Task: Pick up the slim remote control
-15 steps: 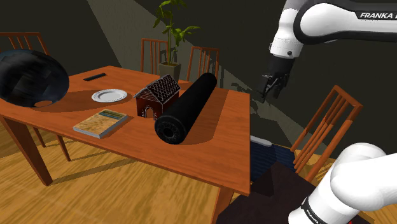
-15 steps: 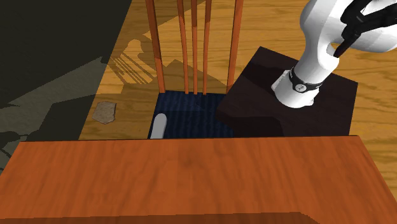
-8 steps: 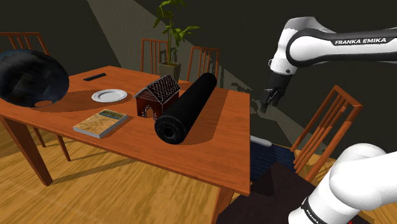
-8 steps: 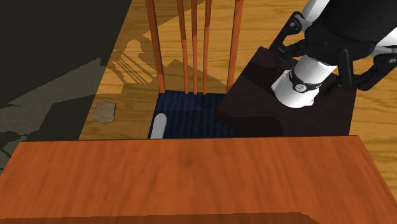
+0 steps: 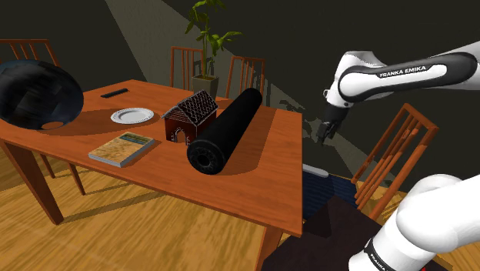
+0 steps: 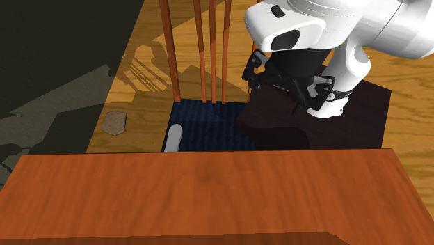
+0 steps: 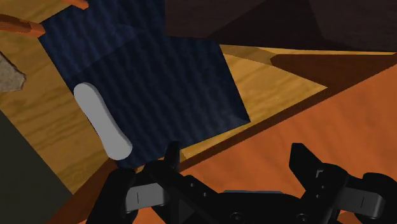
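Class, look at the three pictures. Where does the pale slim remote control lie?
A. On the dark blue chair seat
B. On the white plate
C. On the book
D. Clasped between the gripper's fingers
A: the pale slim remote control lies flat on the dark blue chair seat, along one edge, apart from the open gripper.

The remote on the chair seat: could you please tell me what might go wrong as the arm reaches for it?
1. The remote lies along the seat's edge, so a nudge from the open end effector could push it off.
2. The table runs close beside the seat, so the arm may strike its edge while descending.
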Controlling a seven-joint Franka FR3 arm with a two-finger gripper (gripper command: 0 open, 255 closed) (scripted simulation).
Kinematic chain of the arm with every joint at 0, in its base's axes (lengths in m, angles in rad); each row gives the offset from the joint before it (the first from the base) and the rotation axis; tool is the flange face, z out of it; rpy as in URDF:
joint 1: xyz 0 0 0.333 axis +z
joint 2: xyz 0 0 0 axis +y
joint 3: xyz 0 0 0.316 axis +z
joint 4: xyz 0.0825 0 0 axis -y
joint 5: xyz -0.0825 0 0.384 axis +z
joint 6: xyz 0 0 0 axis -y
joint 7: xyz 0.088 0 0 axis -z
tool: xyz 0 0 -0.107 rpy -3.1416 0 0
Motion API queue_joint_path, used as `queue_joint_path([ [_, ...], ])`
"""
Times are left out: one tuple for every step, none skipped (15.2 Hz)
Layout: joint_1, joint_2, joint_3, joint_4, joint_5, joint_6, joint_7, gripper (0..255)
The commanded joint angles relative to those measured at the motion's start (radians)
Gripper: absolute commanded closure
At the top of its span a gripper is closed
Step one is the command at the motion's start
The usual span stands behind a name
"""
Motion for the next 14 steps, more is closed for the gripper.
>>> queue_joint_path([
  [-0.008, 0.051, -0.043, -0.011, -0.016, 0.067, -0.052, 0],
  [-0.01, 0.081, -0.064, -0.011, -0.022, 0.098, -0.077, 0],
  [-0.011, 0.112, -0.085, -0.01, -0.025, 0.13, -0.104, 0],
  [-0.011, 0.144, -0.106, -0.007, -0.027, 0.161, -0.13, 0],
  [-0.01, 0.178, -0.128, -0.003, -0.026, 0.192, -0.158, 0],
  [-0.009, 0.214, -0.149, 0.003, -0.023, 0.223, -0.187, 0],
  [-0.007, 0.251, -0.17, 0.011, -0.017, 0.254, -0.218, 0],
  [-0.004, 0.29, -0.191, 0.02, -0.007, 0.284, -0.249, 0],
  [0.001, 0.33, -0.212, 0.03, 0.006, 0.313, -0.283, 0],
  [0.006, 0.371, -0.232, 0.042, 0.023, 0.342, -0.319, 0],
  [0.011, 0.414, -0.251, 0.056, 0.045, 0.369, -0.358, 0],
  [0.016, 0.459, -0.268, 0.071, 0.071, 0.395, -0.399, 0],
  [0.019, 0.504, -0.284, 0.087, 0.103, 0.42, -0.444, 0],
  [0.022, 0.551, -0.297, 0.105, 0.14, 0.443, -0.491, 0],
])
